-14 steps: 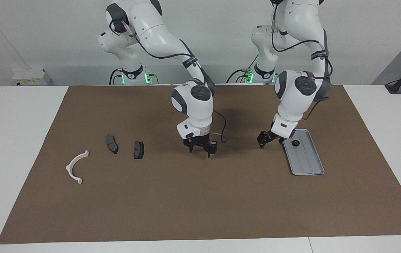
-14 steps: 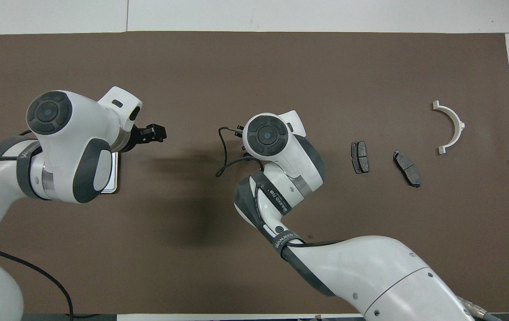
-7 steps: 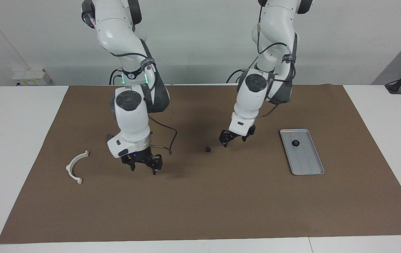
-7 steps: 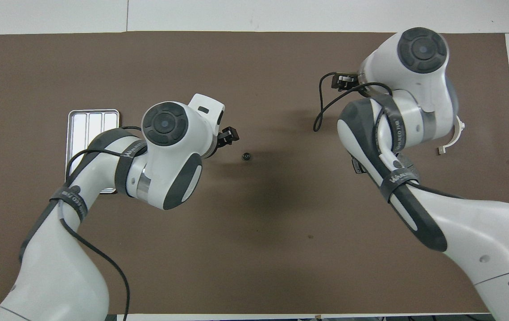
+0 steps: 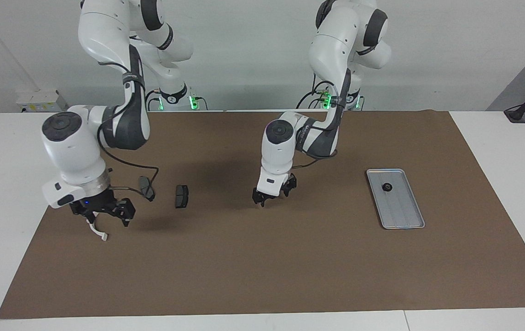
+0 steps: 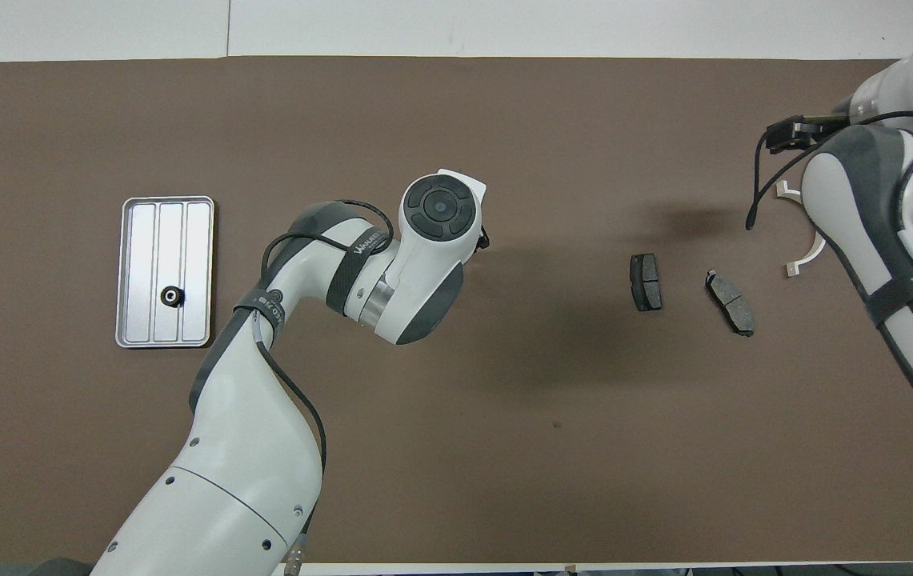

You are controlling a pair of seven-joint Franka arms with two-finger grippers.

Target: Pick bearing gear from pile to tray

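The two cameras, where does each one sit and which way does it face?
Facing view: high across the table, facing both robots; whole arms, left gripper, right gripper show.
Overhead view: above the robots' end, looking steeply down; arms enter from the bottom.
Shared: tray holding a small black gear, two dark pad plates.

1. A robotics lab: two white robot arms (image 5: 124, 105) are mounted at one white counter (image 5: 18, 184).
2. A brown mat (image 5: 267, 266) covers the counter.
3. Bare pale walls, cabling and a socket box (image 5: 41, 100) stand nearby.
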